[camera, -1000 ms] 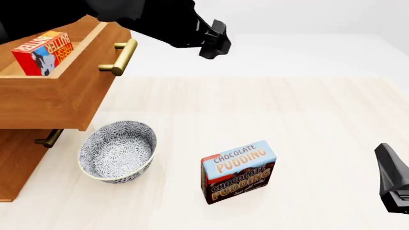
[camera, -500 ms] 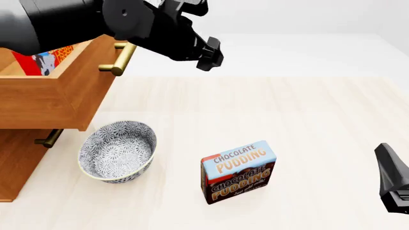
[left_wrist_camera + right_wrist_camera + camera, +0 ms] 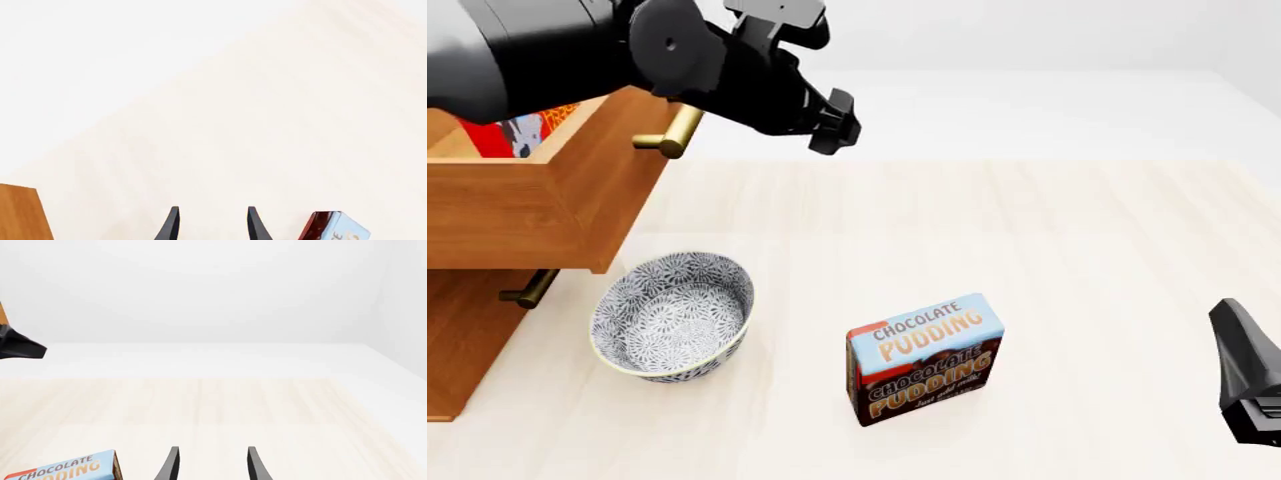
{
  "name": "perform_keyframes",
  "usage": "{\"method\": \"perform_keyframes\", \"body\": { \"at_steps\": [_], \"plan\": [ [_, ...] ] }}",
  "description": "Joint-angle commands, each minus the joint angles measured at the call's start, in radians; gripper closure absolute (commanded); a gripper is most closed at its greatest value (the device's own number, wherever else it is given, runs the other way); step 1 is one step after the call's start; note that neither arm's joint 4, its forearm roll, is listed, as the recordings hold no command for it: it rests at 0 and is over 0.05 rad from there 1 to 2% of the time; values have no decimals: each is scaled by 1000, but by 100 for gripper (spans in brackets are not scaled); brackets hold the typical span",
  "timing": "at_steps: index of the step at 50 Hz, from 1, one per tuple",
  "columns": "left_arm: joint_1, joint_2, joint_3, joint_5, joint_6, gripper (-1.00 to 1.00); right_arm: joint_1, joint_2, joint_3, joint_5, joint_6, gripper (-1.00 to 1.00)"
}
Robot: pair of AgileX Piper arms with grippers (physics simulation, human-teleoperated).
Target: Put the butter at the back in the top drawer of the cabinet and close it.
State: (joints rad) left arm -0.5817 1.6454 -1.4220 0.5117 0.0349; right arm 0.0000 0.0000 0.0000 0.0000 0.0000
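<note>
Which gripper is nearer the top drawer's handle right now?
Left. The left gripper hangs just right of the handle; the right gripper sits far across the table.

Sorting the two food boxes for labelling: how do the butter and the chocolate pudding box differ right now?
The butter sits inside the open top drawer, mostly hidden behind the left arm; the chocolate pudding box stands in plain view on the table. The butter shows red and orange with a bit of blue; the pudding box is light blue on top, brown lower down. Both are printed cardboard boxes.
</note>
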Motion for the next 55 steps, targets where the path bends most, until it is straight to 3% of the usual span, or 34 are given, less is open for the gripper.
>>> {"method": "perform_keyframes", "body": {
  "at_steps": [1,55],
  "plan": [
    [31,-14,25,-10,10,-100,0,0,0,0,0,-100],
    [174,-113,156,-33,37,-100,0,0,0,0,0,-100]
  ]
}}
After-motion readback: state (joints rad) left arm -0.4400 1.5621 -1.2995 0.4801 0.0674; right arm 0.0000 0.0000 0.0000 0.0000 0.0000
